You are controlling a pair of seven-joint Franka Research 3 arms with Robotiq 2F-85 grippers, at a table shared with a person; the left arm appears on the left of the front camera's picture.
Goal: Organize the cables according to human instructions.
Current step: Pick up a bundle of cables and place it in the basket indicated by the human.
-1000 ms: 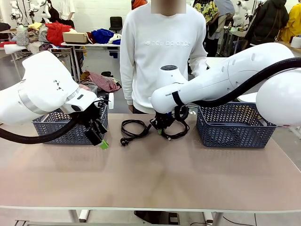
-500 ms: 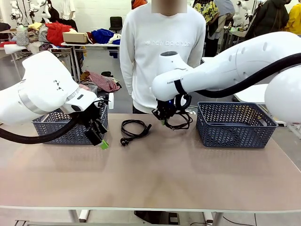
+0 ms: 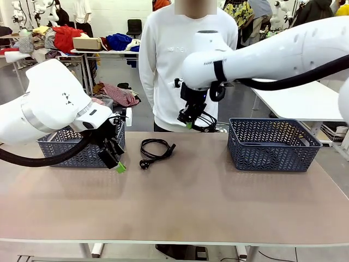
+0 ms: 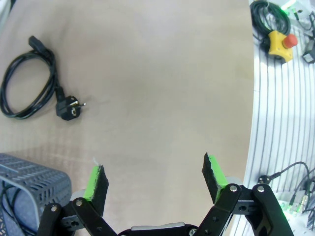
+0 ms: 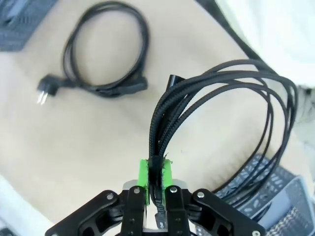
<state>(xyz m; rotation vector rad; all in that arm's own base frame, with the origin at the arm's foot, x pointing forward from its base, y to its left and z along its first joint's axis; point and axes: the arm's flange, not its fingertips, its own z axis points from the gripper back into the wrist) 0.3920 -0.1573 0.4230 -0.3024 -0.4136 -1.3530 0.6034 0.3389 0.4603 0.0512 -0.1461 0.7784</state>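
Observation:
My right gripper [image 3: 188, 123] hangs high above the table's far edge, in front of the person, shut on a coiled black cable [image 3: 206, 122] that dangles from it. In the right wrist view the green pads [image 5: 142, 180] pinch the cable's bundled strands [image 5: 206, 98], with the loop fanning out over the table. A second coiled cable [image 3: 155, 148] with a chunky plug lies flat on the table, left of centre [image 5: 106, 54] [image 4: 29, 83]. My left gripper [image 3: 115, 159] hovers open beside the left basket, nothing between its fingers [image 4: 153, 177].
A dark grey mesh basket [image 3: 271, 146] stands at the right of the table; another basket [image 3: 60, 147] sits at the left behind my left arm, with cable inside [image 4: 10, 206]. The person stands at the far edge. The near table half is bare.
My right gripper has lifted the cable from the table surface up and slightly right, to waist height of the person. The left arm has not moved.

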